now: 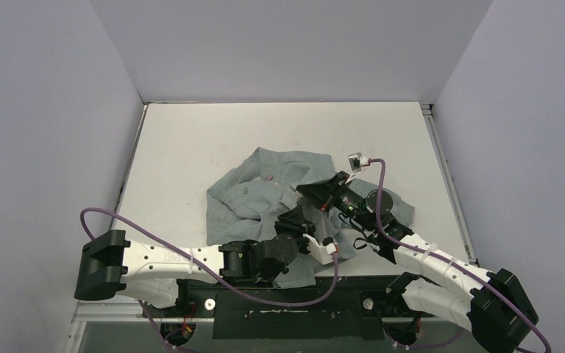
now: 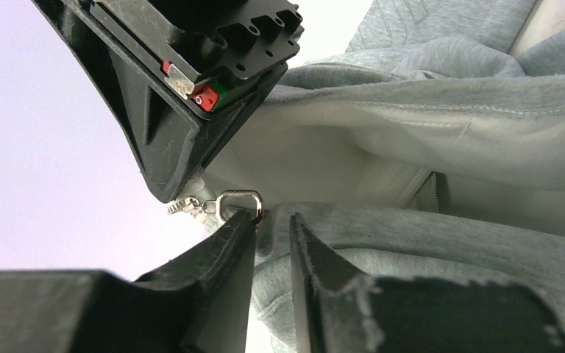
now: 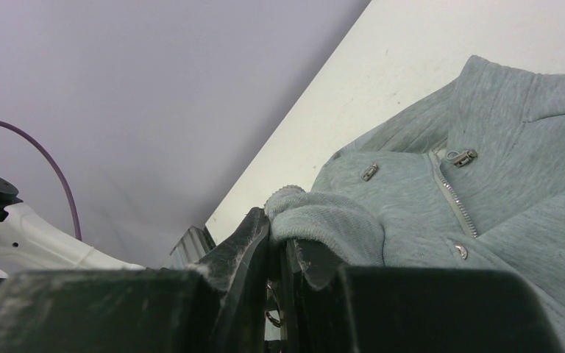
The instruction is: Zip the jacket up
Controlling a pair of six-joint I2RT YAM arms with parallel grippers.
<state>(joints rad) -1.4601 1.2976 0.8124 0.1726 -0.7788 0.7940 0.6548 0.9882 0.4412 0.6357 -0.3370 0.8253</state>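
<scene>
The grey jacket (image 1: 265, 184) lies crumpled in the middle of the table. My right gripper (image 1: 307, 193) is shut on a rolled ribbed edge of the jacket (image 3: 324, 217), which folds over its fingertips (image 3: 254, 228). My left gripper (image 1: 299, 213) sits just below it. In the left wrist view the left gripper (image 2: 272, 218) has its jaws a narrow gap apart, and grey jacket fabric (image 2: 449, 243) shows in the gap. The metal zipper pull ring (image 2: 239, 202) rests at the tip of the left finger. Whether anything is pinched I cannot tell. Zipper teeth (image 3: 456, 202) run up the front.
The white table (image 1: 191, 140) is enclosed by pale walls on three sides. A black rail (image 1: 287, 301) runs along the near edge between the arm bases. A purple cable (image 1: 379, 184) loops over the right wrist. The right gripper's body (image 2: 176, 110) hangs close above the left fingers.
</scene>
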